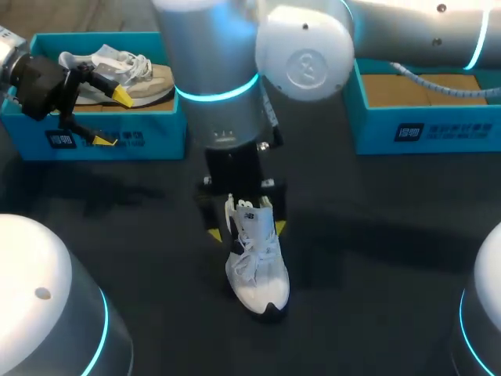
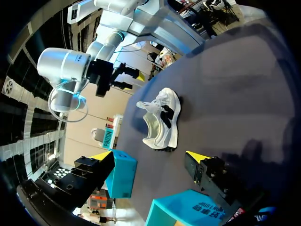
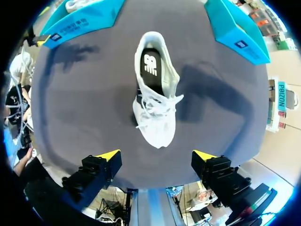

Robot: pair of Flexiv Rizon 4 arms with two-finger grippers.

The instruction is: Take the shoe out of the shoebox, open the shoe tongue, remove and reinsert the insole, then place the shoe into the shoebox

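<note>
A white lace-up shoe (image 1: 258, 270) stands upright on the dark table, toe toward the near edge. Its black insole (image 3: 150, 66) shows inside the opening. My right gripper (image 1: 246, 230) hangs open above the shoe's heel, well clear of it. In the right wrist view the shoe (image 3: 155, 94) lies far ahead of that gripper (image 3: 156, 156). My left gripper (image 1: 111, 117) is open over the front wall of the left teal shoebox (image 1: 156, 141). In the left wrist view my left gripper (image 2: 149, 157) holds nothing, with the shoe (image 2: 162, 122) out ahead of it.
A beige shoe (image 1: 137, 78) lies inside the left shoebox. A second teal shoebox (image 1: 427, 129) stands at the back right, its cardboard floor showing. My right arm spans the back middle of the table.
</note>
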